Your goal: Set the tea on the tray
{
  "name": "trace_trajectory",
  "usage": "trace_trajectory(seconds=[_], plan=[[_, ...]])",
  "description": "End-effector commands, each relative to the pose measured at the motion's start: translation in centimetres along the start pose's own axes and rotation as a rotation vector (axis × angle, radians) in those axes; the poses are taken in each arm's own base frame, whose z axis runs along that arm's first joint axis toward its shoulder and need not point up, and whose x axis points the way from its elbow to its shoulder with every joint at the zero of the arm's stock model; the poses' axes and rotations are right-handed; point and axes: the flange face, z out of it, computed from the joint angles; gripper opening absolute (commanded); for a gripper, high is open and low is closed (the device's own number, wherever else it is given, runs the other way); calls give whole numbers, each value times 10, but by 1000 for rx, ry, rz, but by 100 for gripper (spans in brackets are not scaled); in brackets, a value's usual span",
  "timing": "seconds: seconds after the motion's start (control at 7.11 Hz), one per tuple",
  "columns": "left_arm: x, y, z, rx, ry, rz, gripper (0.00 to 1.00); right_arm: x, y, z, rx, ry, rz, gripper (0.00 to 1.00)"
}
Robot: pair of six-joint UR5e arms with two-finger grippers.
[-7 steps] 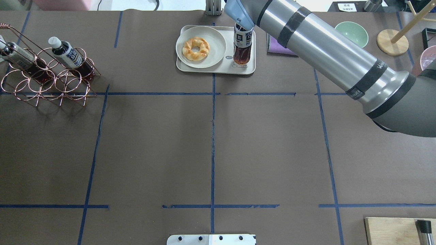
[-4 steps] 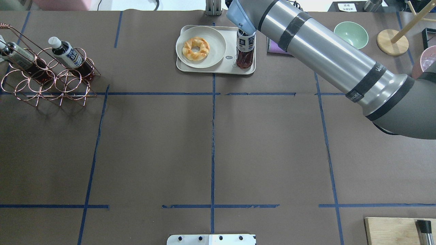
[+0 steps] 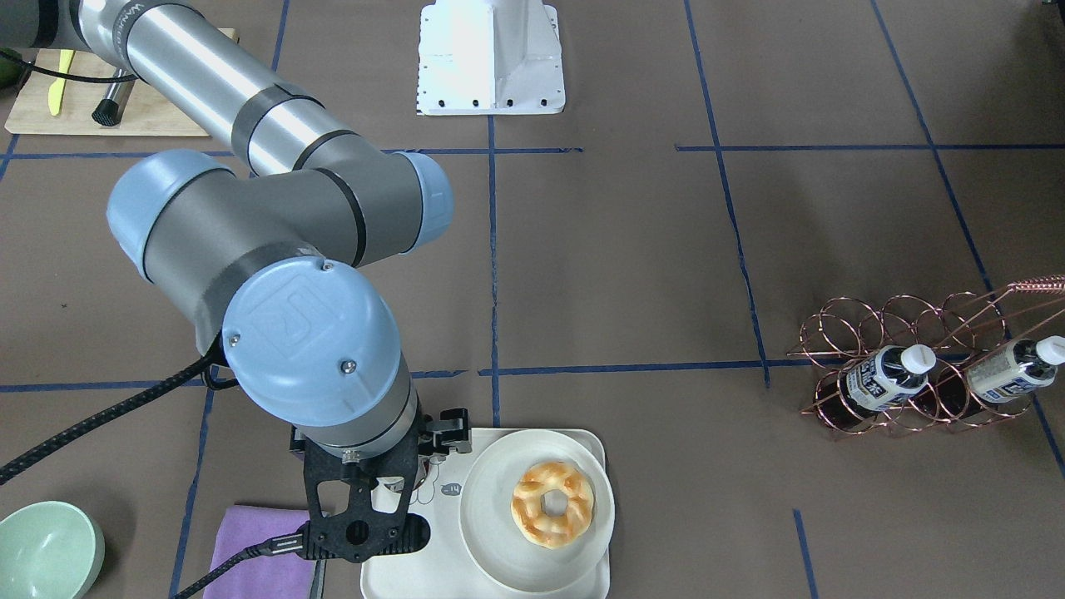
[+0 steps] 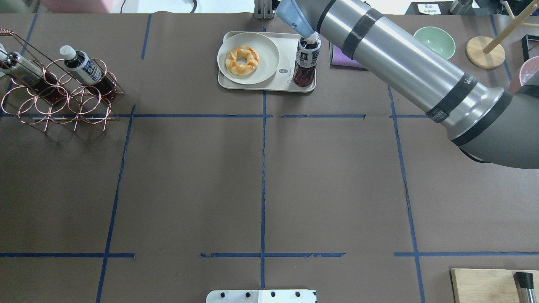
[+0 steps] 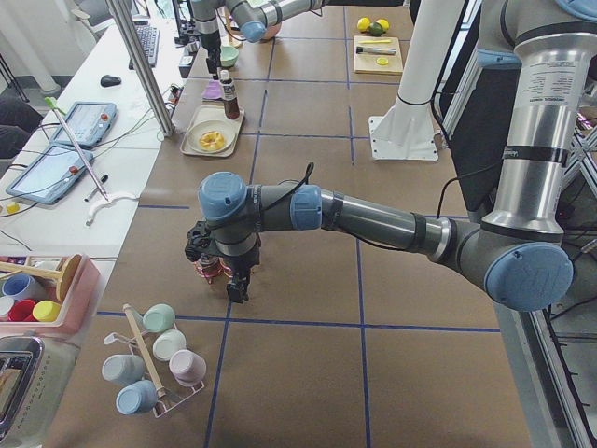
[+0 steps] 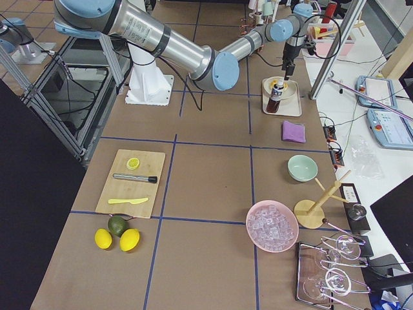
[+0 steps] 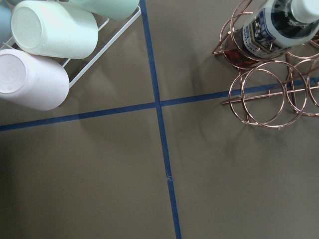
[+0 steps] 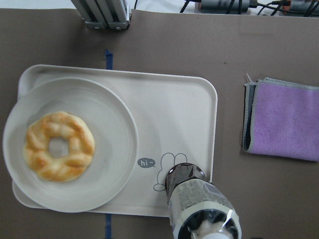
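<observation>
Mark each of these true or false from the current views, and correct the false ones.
1. The tea stands on the tray. True.
2. The doughnut lies directly on the tray. False: it lies on the round plate, which sits on the tray.
3. Two more bottles sit in the copper wire rack. True.
4. The purple cloth lies on the tray. False: it lies on the table, beside the tray.
</observation>
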Motion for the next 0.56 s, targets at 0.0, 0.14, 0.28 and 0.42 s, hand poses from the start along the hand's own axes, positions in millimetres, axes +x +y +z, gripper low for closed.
trace_trajectory(seconds=[0.0,0.14,0.28,0.42], plan=[[-2,0,2,-5,1,-4,100,5,1,-54,-4,-41,25,99],[-3,0,3,-6,1,-5,100,21,8,-58,-16,-25,30,99],[-5,1,5,-10,1,-5,100,57,29,-43,-25,-16,-1,99],[-6,2,6,-12,0,-7,100,110,51,-34,-18,-11,-47,99]])
